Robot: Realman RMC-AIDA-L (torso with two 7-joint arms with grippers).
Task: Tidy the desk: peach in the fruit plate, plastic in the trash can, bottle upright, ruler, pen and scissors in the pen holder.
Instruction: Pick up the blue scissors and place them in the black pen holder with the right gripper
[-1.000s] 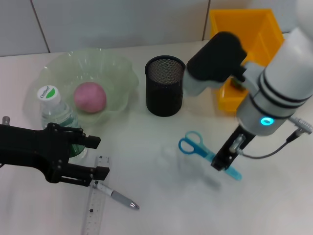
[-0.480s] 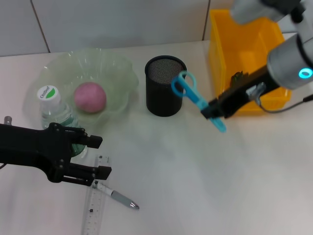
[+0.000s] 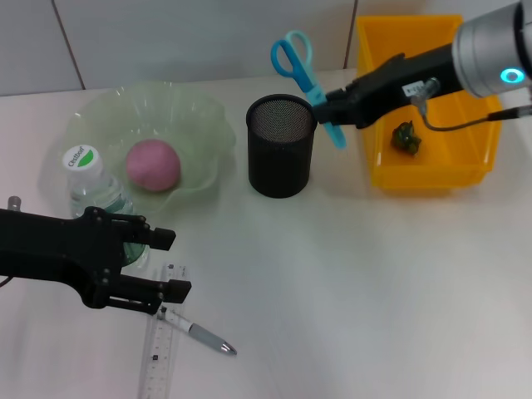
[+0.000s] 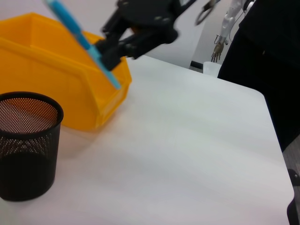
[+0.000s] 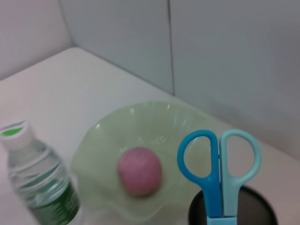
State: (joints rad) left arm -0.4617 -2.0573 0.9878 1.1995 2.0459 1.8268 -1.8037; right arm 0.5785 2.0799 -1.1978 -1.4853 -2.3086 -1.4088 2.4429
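Closest to you, the clear plastic ruler (image 3: 162, 349) and the grey pen (image 3: 202, 336) lie crossed on the white desk (image 3: 349, 299), touching each other and not yet dealt with. Your black left gripper (image 3: 170, 264) hangs just above their top ends with its fingers spread and nothing between them, same spot as a second ago. Right behind it the clear water bottle with the white cap (image 3: 96, 198) already stands upright.

Further back, the pink peach (image 3: 153, 165) sits in the pale green wavy fruit plate (image 3: 208, 125), so that one's done too.

Now the real change: the blue-handled scissors (image 3: 301, 68) were down on the desk a second ago, and your right gripper (image 3: 326, 109) has swung them up and across. It's pinching them by the blade end, handles up, tilted, just above the near-right rim of the black mesh pen holder (image 3: 281, 145). Looks to me like the drop comes next, once the tip is centred over the opening.

Farthest right, the yellow bin (image 3: 465, 170) holds a small dark green scrap (image 3: 406, 137), probably the plastic.
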